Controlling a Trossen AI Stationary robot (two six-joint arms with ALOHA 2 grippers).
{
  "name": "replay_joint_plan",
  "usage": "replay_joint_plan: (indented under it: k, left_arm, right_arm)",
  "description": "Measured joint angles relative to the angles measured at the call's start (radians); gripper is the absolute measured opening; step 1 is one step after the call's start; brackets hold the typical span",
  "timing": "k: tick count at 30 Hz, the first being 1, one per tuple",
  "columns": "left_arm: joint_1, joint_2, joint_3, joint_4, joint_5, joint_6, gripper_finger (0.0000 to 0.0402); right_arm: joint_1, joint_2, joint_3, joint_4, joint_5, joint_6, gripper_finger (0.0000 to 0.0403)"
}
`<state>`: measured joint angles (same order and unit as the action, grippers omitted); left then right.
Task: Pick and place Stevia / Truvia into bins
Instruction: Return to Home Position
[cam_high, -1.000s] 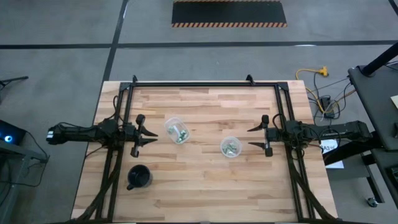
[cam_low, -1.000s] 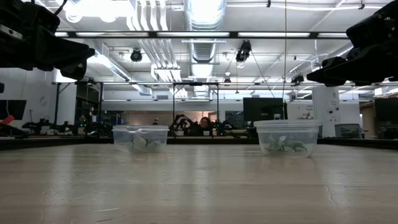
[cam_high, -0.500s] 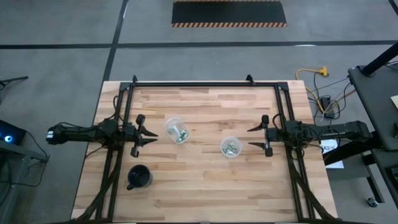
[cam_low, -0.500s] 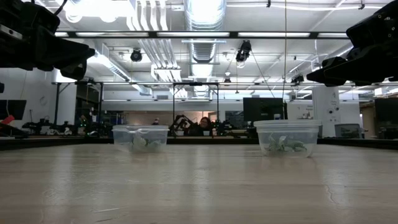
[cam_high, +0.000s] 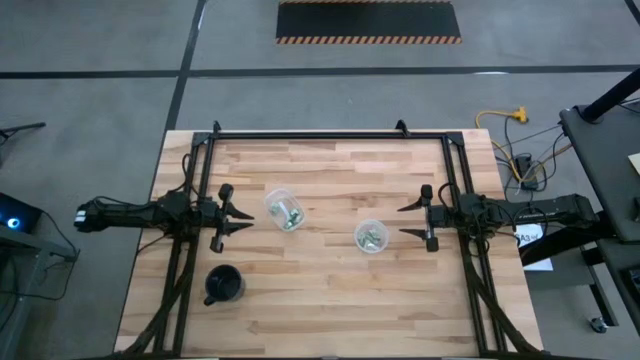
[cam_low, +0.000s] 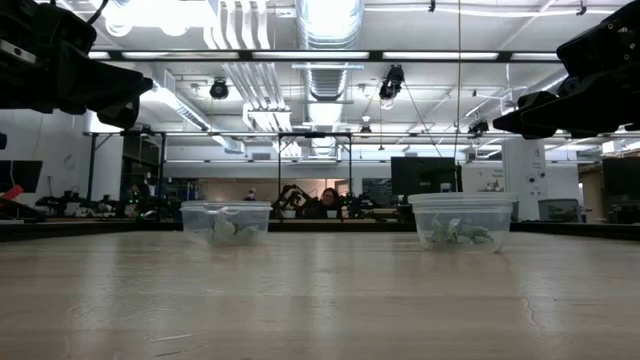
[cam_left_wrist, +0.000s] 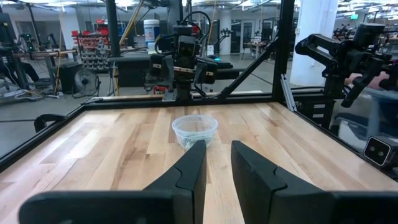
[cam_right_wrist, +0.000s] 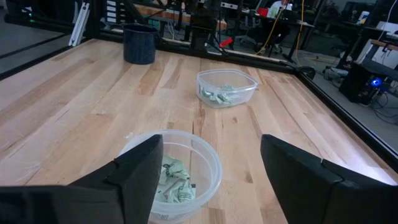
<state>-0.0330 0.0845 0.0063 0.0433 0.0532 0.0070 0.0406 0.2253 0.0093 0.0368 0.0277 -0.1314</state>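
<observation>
Found two clear bins, one round and one rectangular, upright on the wooden table (cam_high: 330, 300), well apart from each other. Noted the left bin (cam_high: 283, 209) just ahead of the left gripper (cam_high: 250, 221), set slightly toward the table's far edge. Noted the right bin (cam_high: 371, 236) just ahead of the right gripper (cam_high: 399, 222), set slightly toward the near edge.

Saw a loose heap of pale green-and-white Stevia packets (cam_right_wrist: 172, 177) on the floor of the right bin, crumpled and overlapping. Saw a similar heap on the floor of the left bin. Could not count the packets in either heap. Could not read the print on them: too small.

Spotted a black cup (cam_high: 224, 285), handle and all, standing toward the near left part of the table, apart from both bins. Could not tell its contents, the inside being dark.

Found the left gripper's fingers drawn close, with only a narrow slit between the tips, gripping nothing. Found the right gripper's fingers spread wide, likewise empty. Judged both grippers, from the low view, to hang above the tabletop and higher than the bins' rims.
</observation>
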Motion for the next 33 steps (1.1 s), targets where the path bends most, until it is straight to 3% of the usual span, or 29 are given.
replay_joint_plan:
  k: [33]
  left_arm:
    - [0.0, 0.0, 0.0, 0.0, 0.0, 0.0, 0.0057]
  right_arm:
    - [0.0, 0.0, 0.0, 0.0, 0.0, 0.0, 0.0256]
